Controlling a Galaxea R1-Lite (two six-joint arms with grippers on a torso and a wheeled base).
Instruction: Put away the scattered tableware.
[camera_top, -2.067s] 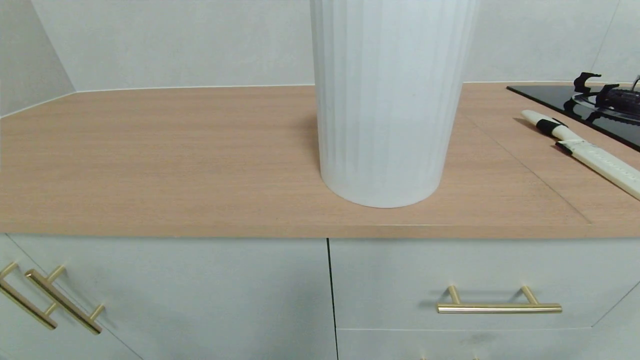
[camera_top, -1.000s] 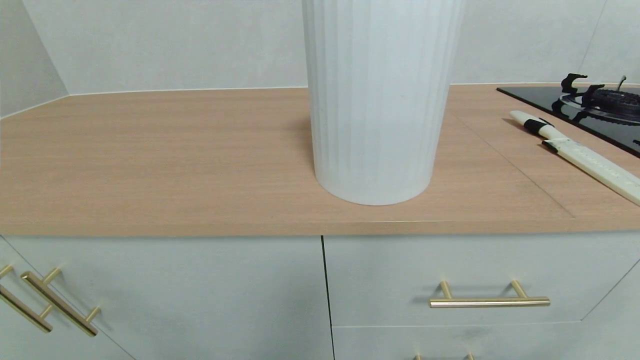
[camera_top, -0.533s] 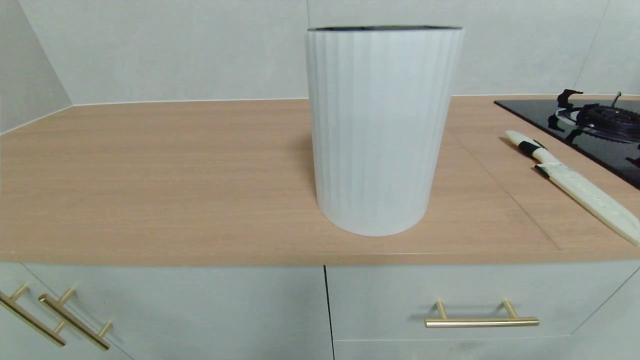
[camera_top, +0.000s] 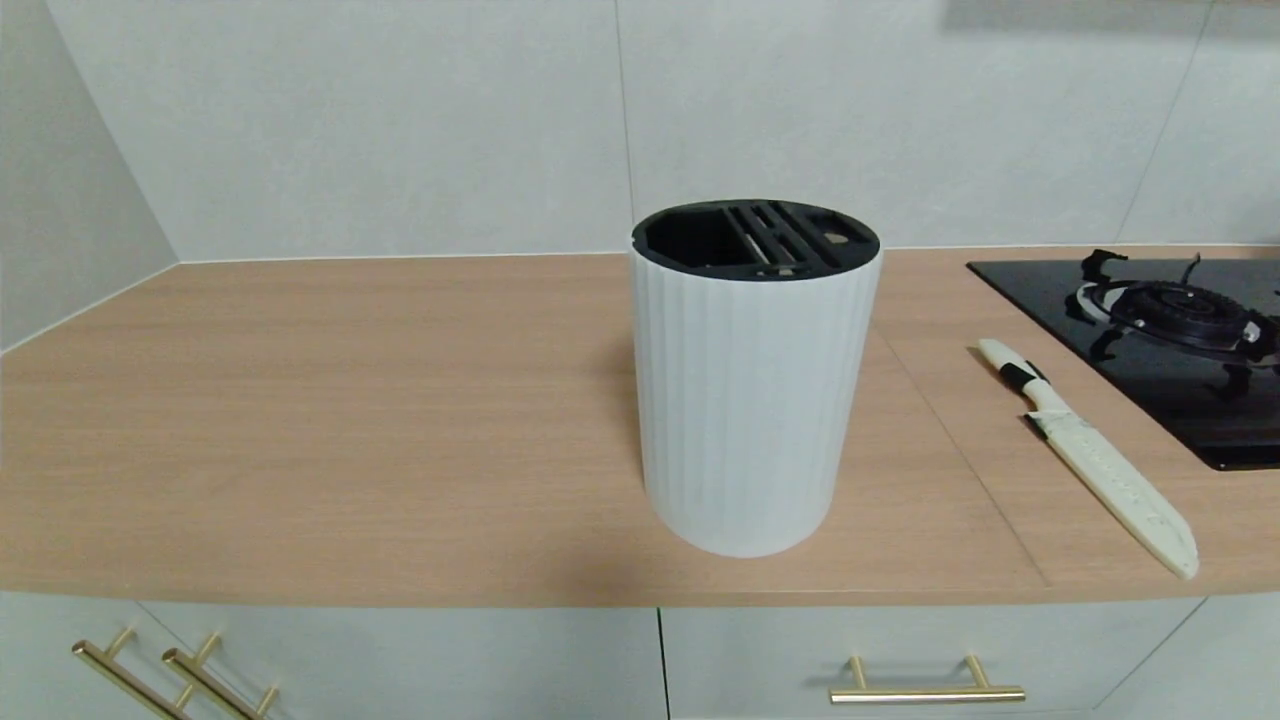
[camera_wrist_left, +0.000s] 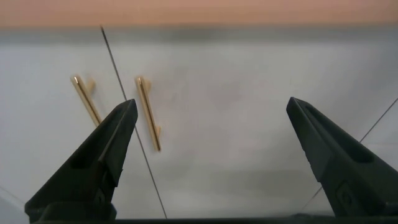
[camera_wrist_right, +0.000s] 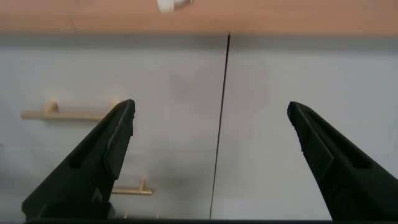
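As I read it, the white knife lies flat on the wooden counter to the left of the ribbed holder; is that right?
Not quite: the knife lies flat on the counter to the right of the holder, not the left, between it and the stove; the head view shows this.

It was a home kitchen: a wooden bench (camera_top: 300, 420) over brass-handled cabinets (camera_top: 925, 692), tiled walls (camera_top: 400, 120), a gas hob (camera_top: 1160, 320) at the right.

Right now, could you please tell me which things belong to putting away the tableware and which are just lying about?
For the job: cream knife, lying on the countertop; white ribbed knife holder, upright.
Just there: gas hob; brass drawer handle.
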